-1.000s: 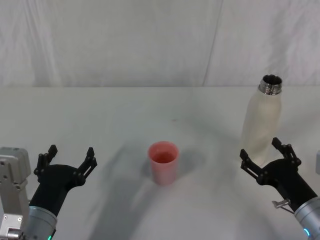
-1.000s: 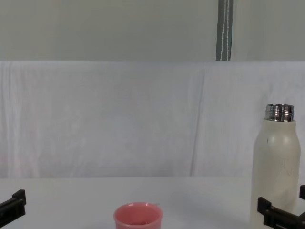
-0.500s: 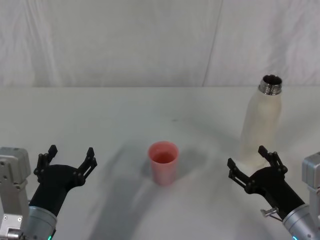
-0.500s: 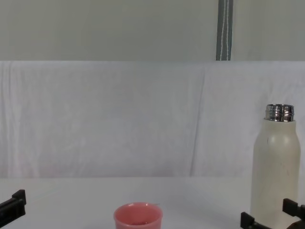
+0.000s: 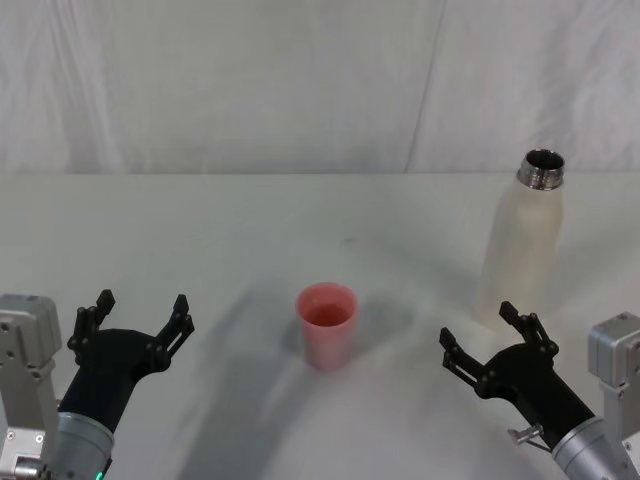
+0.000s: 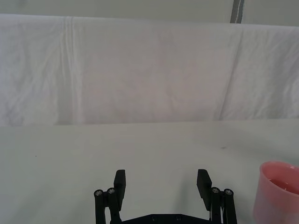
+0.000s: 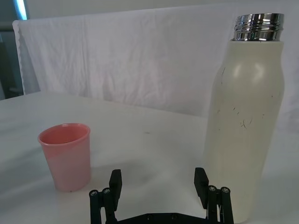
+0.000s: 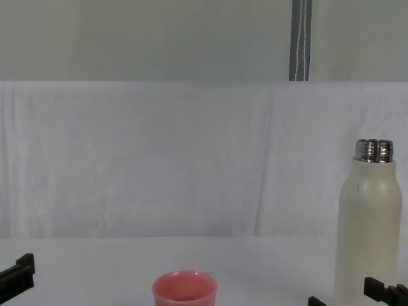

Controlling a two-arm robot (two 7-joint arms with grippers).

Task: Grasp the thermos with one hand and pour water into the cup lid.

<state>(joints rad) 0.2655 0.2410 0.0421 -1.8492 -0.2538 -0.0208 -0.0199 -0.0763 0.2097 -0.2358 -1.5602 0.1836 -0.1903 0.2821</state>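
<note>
The thermos (image 5: 523,240) stands upright and uncapped at the right of the surface (image 5: 250,230), well apart from the cup lid (image 5: 327,324), which sits upright near the middle. The right claw (image 5: 487,341) hangs low just in front of the thermos base and a little toward the cup lid, fingers spread wide and holding nothing. In the right wrist view the thermos (image 7: 245,107) lines up with one finger, not with the gap between the two. The left claw (image 5: 133,316) rests open and empty at the near left.

The main risk is that offset. If the right claw drives forward as it stands, a fingertip would likely strike the thermos wall and push or tip the tall, narrow body, and its open neck would spill. It probably needs to shift sideways first. A grip taken very low could also let the thermos swing when lifted. Later, the small cup lid looks light enough to be knocked or overshot during pouring.
</note>
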